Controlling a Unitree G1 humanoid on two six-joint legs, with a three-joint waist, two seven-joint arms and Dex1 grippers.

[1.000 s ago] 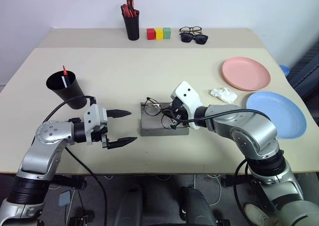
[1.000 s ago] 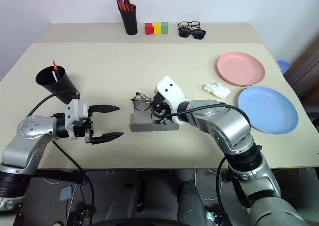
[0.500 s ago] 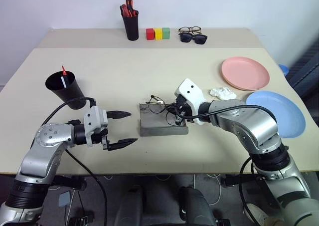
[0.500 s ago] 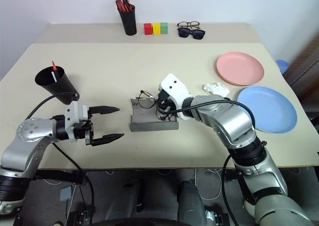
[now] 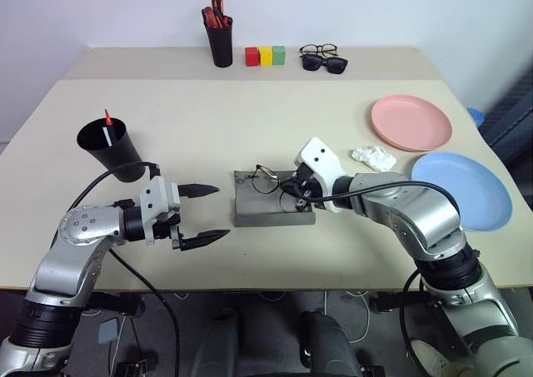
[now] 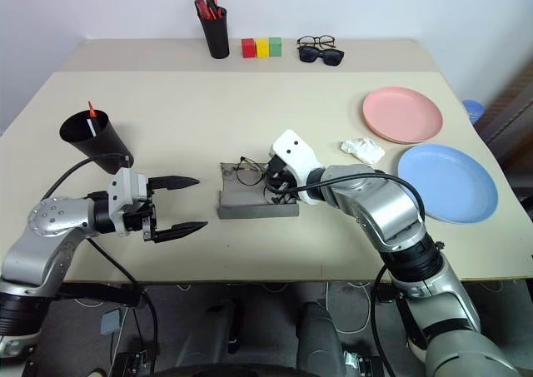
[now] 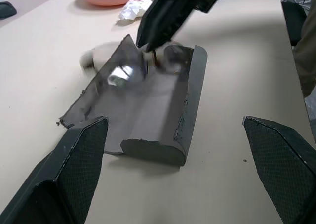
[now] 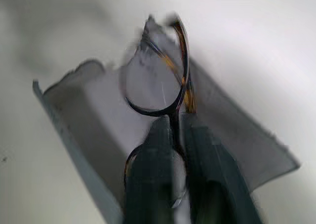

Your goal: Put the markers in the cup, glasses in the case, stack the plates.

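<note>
right pincer over open grey case, fingers either side of wire-rimmed glasses at bridge; gap looks narrow, grip or release cannot tell. glasses sit at case's far edge, one lens over rim.

risk: if let go here, glasses may tip off far rim onto table, or catch on finger as arm pulls away.

left pincer spread wide, empty, just beside case's left end.

hard to make out: glasses' temples, and contact point, hidden behind right pincer.
</note>
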